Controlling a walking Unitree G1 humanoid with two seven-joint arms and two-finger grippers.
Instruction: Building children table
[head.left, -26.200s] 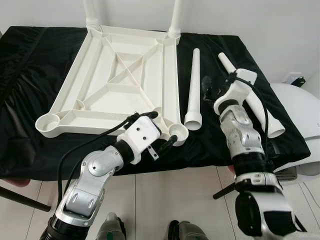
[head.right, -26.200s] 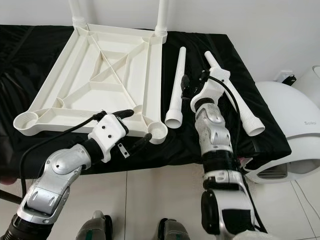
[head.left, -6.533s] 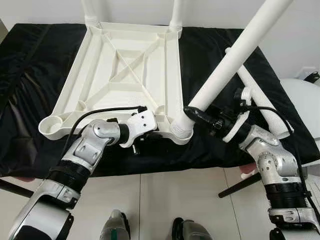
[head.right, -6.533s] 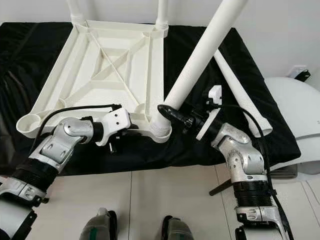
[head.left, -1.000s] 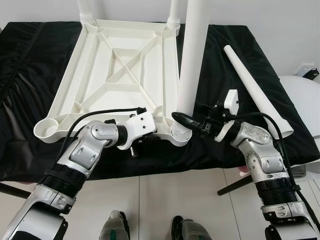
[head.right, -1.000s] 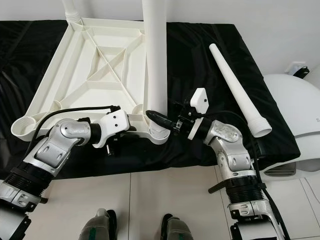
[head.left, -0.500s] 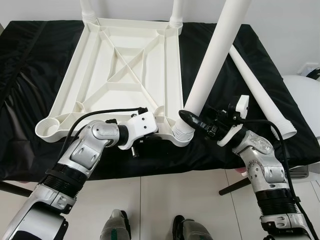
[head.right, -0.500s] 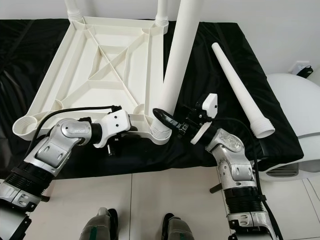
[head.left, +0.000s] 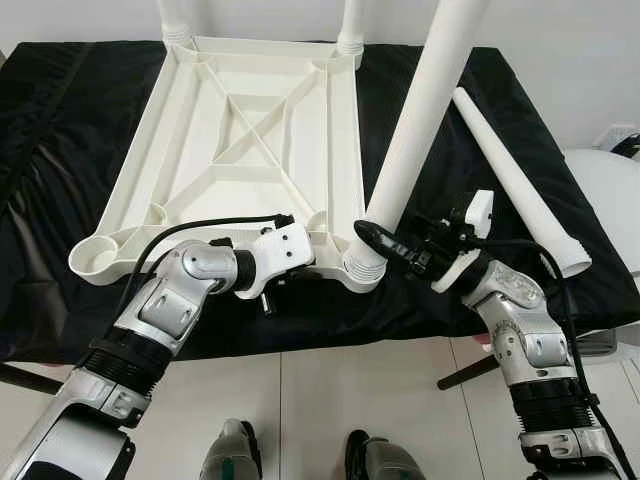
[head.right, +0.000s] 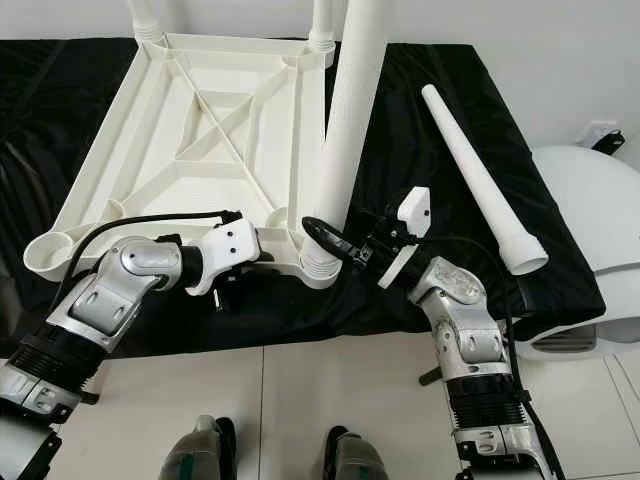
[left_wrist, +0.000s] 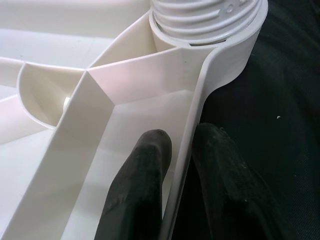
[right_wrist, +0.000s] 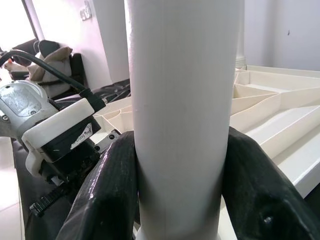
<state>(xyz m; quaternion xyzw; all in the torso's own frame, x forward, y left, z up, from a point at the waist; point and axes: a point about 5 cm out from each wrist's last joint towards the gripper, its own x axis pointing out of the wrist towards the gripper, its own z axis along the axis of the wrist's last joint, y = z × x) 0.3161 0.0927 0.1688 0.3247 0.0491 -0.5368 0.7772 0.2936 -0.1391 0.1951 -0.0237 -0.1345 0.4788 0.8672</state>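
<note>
A white child's tabletop (head.left: 240, 175) lies upside down on a black cloth (head.left: 60, 130). Two legs (head.left: 350, 20) stand in its far corners. A third white leg (head.left: 415, 130) sits in the near right corner socket (head.left: 362, 268) and leans a little to the right. My right gripper (head.left: 372, 238) is shut on this leg just above the socket, its fingers (right_wrist: 107, 185) wrapping the tube (right_wrist: 182, 125). My left gripper (left_wrist: 177, 165) is shut on the tabletop's near rim (left_wrist: 195, 130), close to the threaded leg base (left_wrist: 207, 15). A fourth leg (head.left: 520, 180) lies loose to the right.
The near left corner socket (head.left: 95, 262) holds no leg. A white rounded appliance (head.left: 605, 190) stands right of the table. The cloth's front edge hangs over the tiled floor, where my feet (head.left: 235, 460) show. A dark rod (head.left: 465, 372) slants below the table's right side.
The held leg stood upright one second ago, then tipped to the right. Since half a second ago it has come back slightly. The left gripper has kept its hold on the rim.
</note>
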